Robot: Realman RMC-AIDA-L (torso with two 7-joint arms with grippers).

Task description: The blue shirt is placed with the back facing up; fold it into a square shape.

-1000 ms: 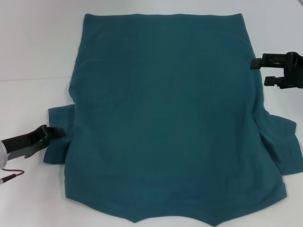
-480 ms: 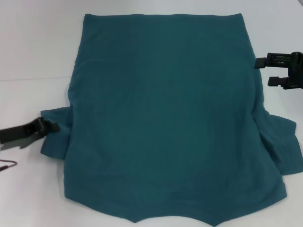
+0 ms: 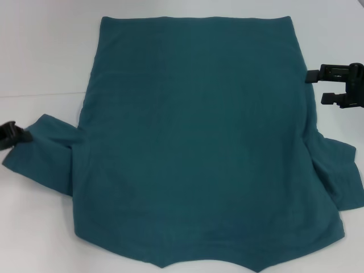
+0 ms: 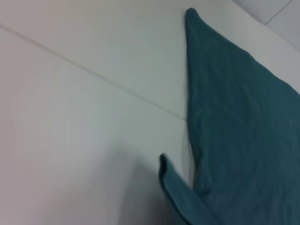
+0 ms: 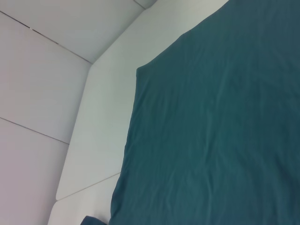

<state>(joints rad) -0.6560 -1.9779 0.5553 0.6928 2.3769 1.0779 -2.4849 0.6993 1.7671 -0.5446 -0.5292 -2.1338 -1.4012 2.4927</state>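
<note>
While lying flat on the table (image 3: 40,51), back up, the shirt (image 3: 196,142) is looking soft, light and limp; I judge it best gripped at hems and sleeve edges. Left of the shirt, the left gripper (image 3: 12,135) is pinching the left sleeve (image 3: 42,153), jaws closed. Right of the shirt, the right gripper (image 3: 335,85) is hovering open, holding nothing.

Shirt (image 3: 193,142) lies flat on table (image 3: 40,57), centre. Left gripper (image 3: 14,135) at its left sleeve tip; right gripper (image 3: 318,86) beside its right edge.
</note>
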